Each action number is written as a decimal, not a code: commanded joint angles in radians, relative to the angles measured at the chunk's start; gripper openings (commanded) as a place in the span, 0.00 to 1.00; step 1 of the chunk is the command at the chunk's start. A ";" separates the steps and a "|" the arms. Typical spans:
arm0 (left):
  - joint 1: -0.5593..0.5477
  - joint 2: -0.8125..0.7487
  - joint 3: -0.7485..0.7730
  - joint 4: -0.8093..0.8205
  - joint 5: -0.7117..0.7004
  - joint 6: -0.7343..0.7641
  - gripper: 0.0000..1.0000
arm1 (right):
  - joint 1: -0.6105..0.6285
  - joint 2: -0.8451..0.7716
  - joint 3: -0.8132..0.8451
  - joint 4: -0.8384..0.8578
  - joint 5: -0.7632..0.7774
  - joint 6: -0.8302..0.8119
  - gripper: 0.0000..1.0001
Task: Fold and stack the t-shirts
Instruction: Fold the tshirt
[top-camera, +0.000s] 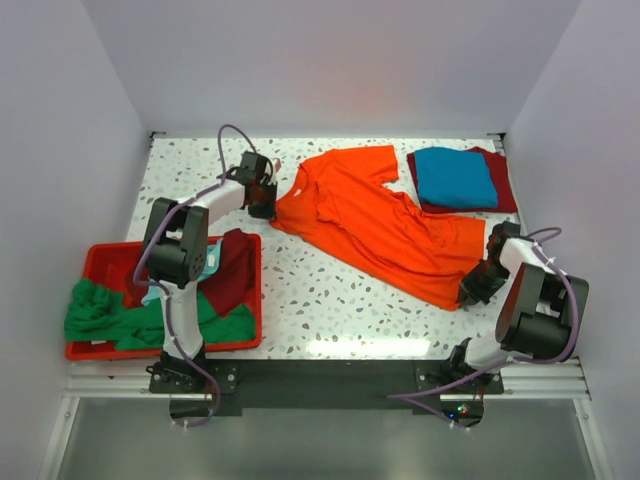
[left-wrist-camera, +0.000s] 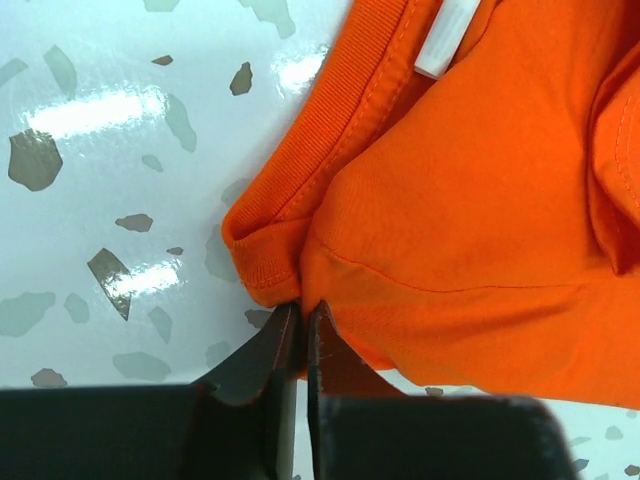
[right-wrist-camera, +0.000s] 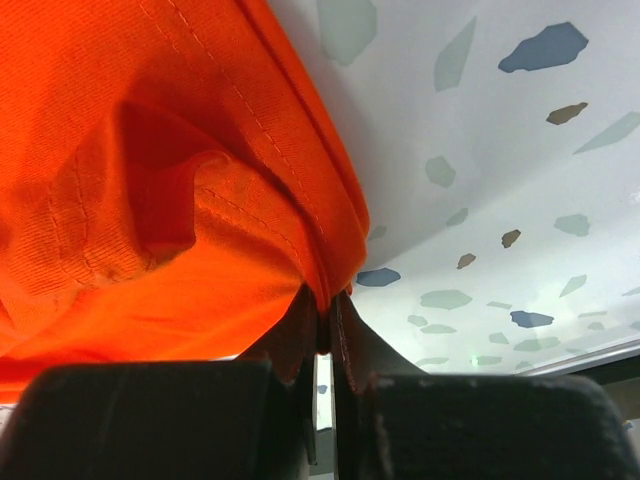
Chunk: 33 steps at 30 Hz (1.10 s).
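**A:** where's the orange t-shirt (top-camera: 380, 225) at?

**B:** spread diagonally across the table (top-camera: 330, 300). left gripper (left-wrist-camera: 303, 322) is pinched on its collar edge, right gripper (right-wrist-camera: 326, 318) is clamped on the hem.

spread t-shirt (top-camera: 385, 225) mid table (top-camera: 320, 300), folded stack (top-camera: 460, 180) behind it to the right; bin (top-camera: 105, 262) near left, crumpled shirts (top-camera: 110, 315) in it
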 joint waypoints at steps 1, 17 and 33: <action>0.006 0.020 0.035 0.013 -0.003 0.028 0.01 | -0.003 0.007 -0.015 0.032 0.017 -0.002 0.00; 0.005 -0.047 0.078 -0.020 -0.066 0.192 0.04 | -0.002 -0.022 0.048 -0.051 0.106 -0.016 0.00; -0.015 -0.142 0.143 -0.121 -0.171 0.147 0.72 | -0.002 -0.222 0.132 -0.123 0.052 0.007 0.70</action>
